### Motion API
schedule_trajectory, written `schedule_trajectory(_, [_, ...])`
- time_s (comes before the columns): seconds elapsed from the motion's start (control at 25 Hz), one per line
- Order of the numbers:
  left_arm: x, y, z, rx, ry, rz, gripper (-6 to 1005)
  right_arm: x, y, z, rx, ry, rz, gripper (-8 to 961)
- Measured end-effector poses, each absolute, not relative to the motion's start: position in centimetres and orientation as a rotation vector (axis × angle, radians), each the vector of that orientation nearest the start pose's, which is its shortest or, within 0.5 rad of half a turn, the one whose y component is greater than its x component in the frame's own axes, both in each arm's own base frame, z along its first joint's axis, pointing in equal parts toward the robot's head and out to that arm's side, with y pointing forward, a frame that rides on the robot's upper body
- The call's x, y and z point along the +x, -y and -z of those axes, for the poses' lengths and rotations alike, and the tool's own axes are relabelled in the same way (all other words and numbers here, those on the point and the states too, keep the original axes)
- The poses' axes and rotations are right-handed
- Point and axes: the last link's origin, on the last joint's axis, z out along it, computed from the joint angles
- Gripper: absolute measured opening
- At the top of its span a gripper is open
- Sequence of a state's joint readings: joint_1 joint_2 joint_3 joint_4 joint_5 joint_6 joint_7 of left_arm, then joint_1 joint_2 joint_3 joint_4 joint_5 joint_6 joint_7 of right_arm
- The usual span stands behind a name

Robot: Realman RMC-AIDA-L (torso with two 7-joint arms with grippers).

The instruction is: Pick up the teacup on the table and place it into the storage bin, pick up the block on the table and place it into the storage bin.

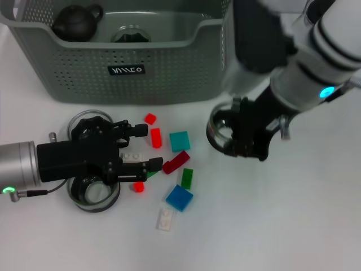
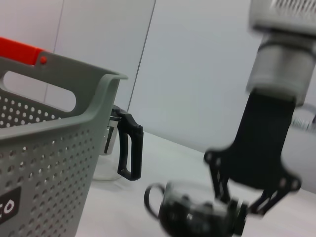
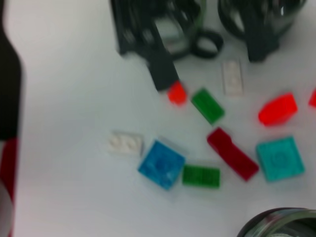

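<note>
Inside the storage bin [image 1: 79, 73] a dark teapot [image 1: 76, 22] and a round glass piece [image 1: 131, 36] are seen, while two glass teacups [image 1: 93, 192] and a scatter of coloured blocks [image 1: 179, 197] are left on the table [image 1: 271, 226] in front of the bin, so most of the task is judged undone. A clear glass teacup [image 1: 221, 127], dark-rimmed with a loop handle, is pinched by the right gripper [image 1: 248, 138] just off the bin's front right corner, not yet inside. The left gripper [image 1: 144, 148] is held spread over the blocks before the bin, nothing gripped.
</note>
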State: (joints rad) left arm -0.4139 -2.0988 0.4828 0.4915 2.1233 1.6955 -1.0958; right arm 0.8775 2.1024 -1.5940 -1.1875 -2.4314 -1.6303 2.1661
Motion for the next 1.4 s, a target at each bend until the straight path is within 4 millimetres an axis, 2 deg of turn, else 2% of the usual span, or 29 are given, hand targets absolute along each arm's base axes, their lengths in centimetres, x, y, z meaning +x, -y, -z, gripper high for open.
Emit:
schedule_trajectory(0.24, [-30.0,-26.2,2.0,-2.714,0.607,0.855,858,4.5,-34.4,2.2,-3.057,0.018,0.518,48])
schedule_trajectory(0.48, [-29.8,-26.5,2.0,-2.719,0.596,0.857,857,-1.0,-34.4,0.3,-3.095,0.103,0.246,49])
schedule_trajectory(0.52, [-29.7,-26.5,2.0,-2.720,0.595,0.858,857,-2.6,-34.8,-0.2,-3.084,0.125,0.177,49])
schedule_trajectory(0.6, [-29.7,-26.5,2.0,-2.719,0.596,0.861,857,-3.3,-35.1,-0.6,-3.064,0.133,0.136,49])
schedule_trajectory(0.76, [-29.7,-26.5,2.1,-2.714,0.600,0.862,857,-5.2,-37.4,-1.7,-2.936,0.119,-0.062,49])
schedule_trajectory(0.92, [-29.6,-26.5,2.3,-2.712,0.594,0.864,857,-4.2,-41.3,-1.4,-2.799,0.061,-0.191,48])
schedule_trajectory(1.12, [-29.7,-26.5,2.3,-2.707,0.594,0.865,856,-0.2,-45.7,1.3,-2.666,0.001,-0.189,48])
schedule_trajectory(1.24, [-29.6,-26.5,2.3,-2.706,0.592,0.867,856,2.1,-47.1,3.5,-2.616,0.000,-0.124,47])
schedule_trajectory(1.4, [-29.5,-26.6,2.3,-2.706,0.588,0.868,856,4.1,-48.0,5.7,-2.571,0.012,-0.033,47])
